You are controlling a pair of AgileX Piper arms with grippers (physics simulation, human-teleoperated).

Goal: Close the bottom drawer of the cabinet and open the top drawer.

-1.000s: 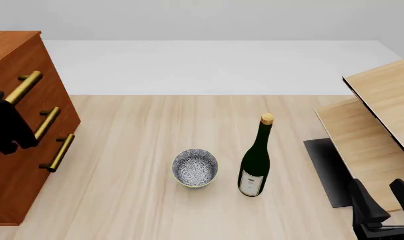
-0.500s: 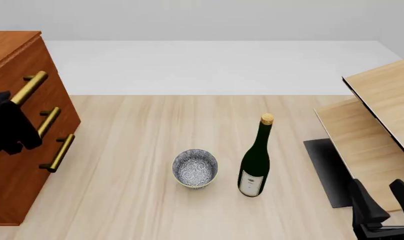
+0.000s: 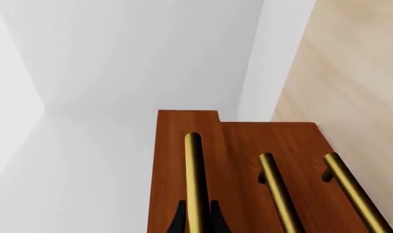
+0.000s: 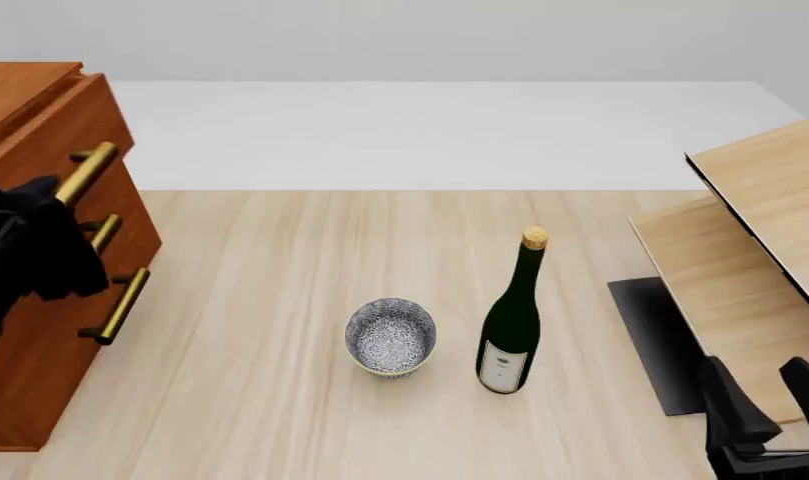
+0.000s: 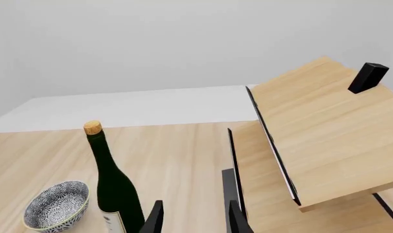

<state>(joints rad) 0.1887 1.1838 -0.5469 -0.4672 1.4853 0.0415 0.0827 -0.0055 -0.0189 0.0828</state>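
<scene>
The reddish-brown cabinet [image 4: 17, 90] stands at the table's left edge. Its top drawer [image 4: 91, 115] juts out a little past the two below. My left gripper [image 4: 57, 215] is shut on that drawer's brass handle [image 4: 91, 165]; in the left wrist view the bar [image 3: 194, 174] runs between the two black fingertips [image 3: 180, 218]. The bottom drawer [image 4: 37, 380] sits flush with the middle one, its handle [image 4: 117, 305] free. My right gripper [image 4: 767, 395] hangs open at the table's near right corner, holding nothing, and shows the same way in the right wrist view [image 5: 195, 221].
A patterned bowl [image 4: 391, 336] and a dark wine bottle [image 4: 511, 320] with a cork stand mid-table, well right of the cabinet. Pale light-wood furniture [image 4: 764, 230] with a dark base panel [image 4: 651, 340] fills the right side near the right gripper.
The top drawer's handle has shifted out from the cabinet toward the right, the drawer front sliding out with it. My left gripper moved with the handle. The right arm stayed still.
</scene>
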